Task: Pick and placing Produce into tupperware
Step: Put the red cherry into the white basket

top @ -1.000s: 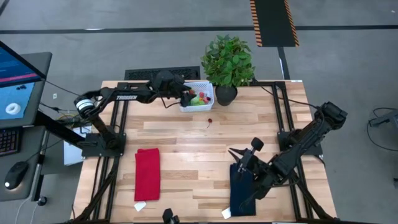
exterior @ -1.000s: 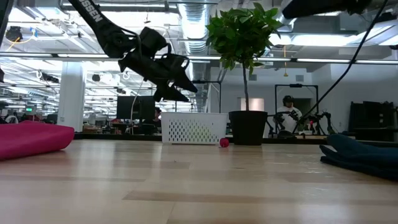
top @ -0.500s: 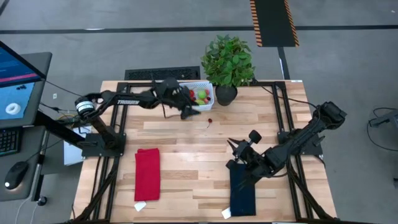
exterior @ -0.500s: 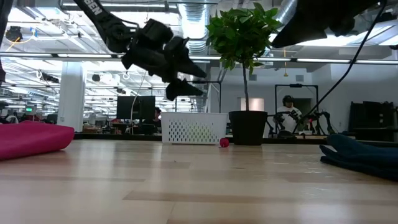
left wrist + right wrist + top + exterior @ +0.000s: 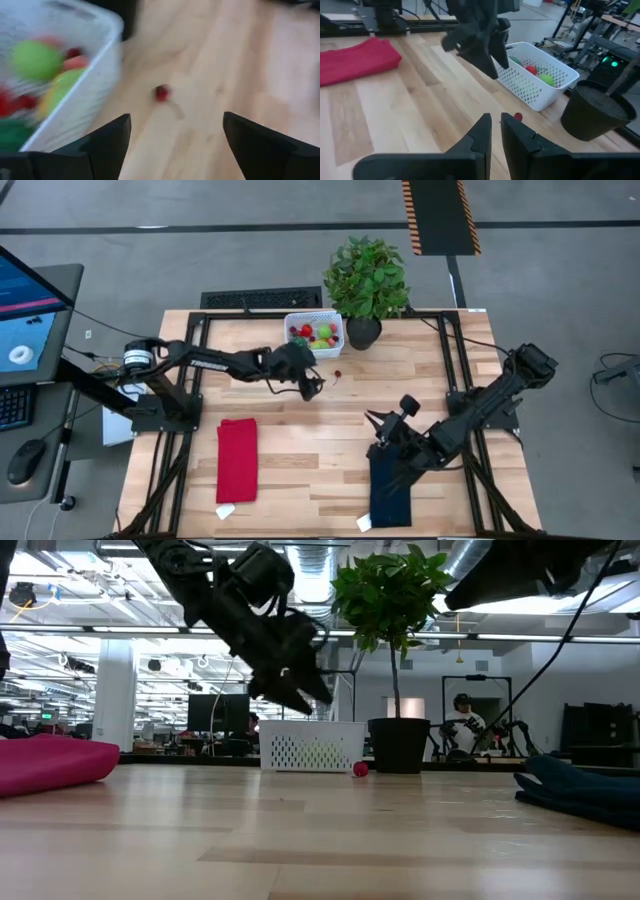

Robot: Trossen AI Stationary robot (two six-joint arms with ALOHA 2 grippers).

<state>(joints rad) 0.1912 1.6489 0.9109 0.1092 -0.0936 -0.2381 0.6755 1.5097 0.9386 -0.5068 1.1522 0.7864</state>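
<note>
Left gripper (image 5: 312, 384): 2 fingers spread, empty, above bare wood just short of 1 small red toy fruit (image 5: 338, 375). White perforated plastic basket (image 5: 314, 330), at the table's far edge, holds red, green and orange toy produce (image 5: 318, 334).

Right gripper (image 5: 383, 427): fingers nearly together, empty, around mid-table over bare wood just beyond a dark blue cloth (image 5: 390, 485).

Risk: the round fruit may roll off when pinched, toward the black plant pot (image 5: 363, 332).

Open room: bare wood from the fruit across mid-table.

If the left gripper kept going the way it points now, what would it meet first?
Probably the small red fruit lying loose on the table: it sits between the open left gripper fingers' line, beside the white basket.
</note>
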